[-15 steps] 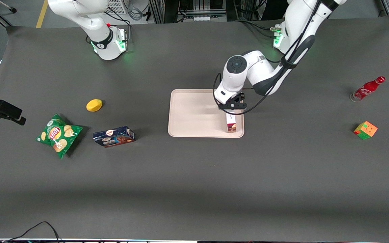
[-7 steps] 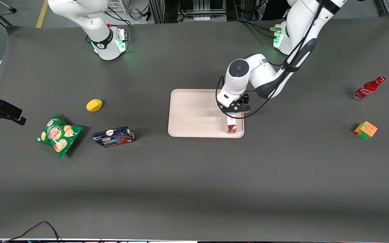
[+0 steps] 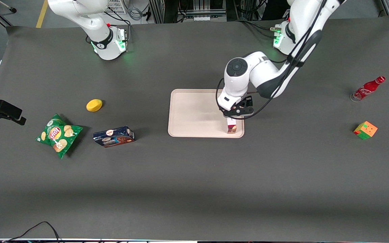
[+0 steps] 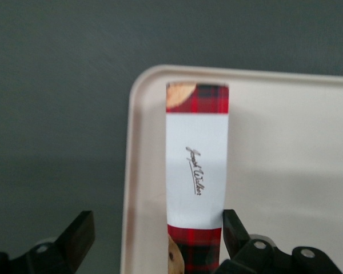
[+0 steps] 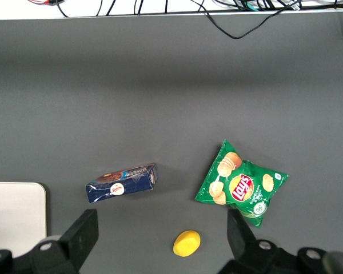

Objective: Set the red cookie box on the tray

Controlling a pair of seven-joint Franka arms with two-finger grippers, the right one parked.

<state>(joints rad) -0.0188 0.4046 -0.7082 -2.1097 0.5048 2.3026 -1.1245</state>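
Observation:
The red cookie box (image 3: pixel 231 128) lies flat on the tray (image 3: pixel 189 114), along the tray's short edge toward the working arm's end. Its end nearer the front camera shows; the rest is under my gripper (image 3: pixel 236 114). In the left wrist view the red cookie box (image 4: pixel 196 165) shows its white panel and red plaid ends, lying on the tray (image 4: pixel 286 142) just inside the rim. My gripper (image 4: pixel 157 224) hangs over the box with its fingers spread wide. One finger (image 4: pixel 233 228) is close beside the box, the other (image 4: pixel 80 231) is well off it, over the table.
A dark blue cookie box (image 3: pixel 113 136), a green chips bag (image 3: pixel 58 135) and a yellow lemon-like object (image 3: pixel 94 105) lie toward the parked arm's end. A red soda bottle (image 3: pixel 367 89) and a colour cube (image 3: pixel 365 130) lie toward the working arm's end.
My gripper has shifted a little toward the working arm's end and nearer the front camera. The red cookie box has stayed put on the tray.

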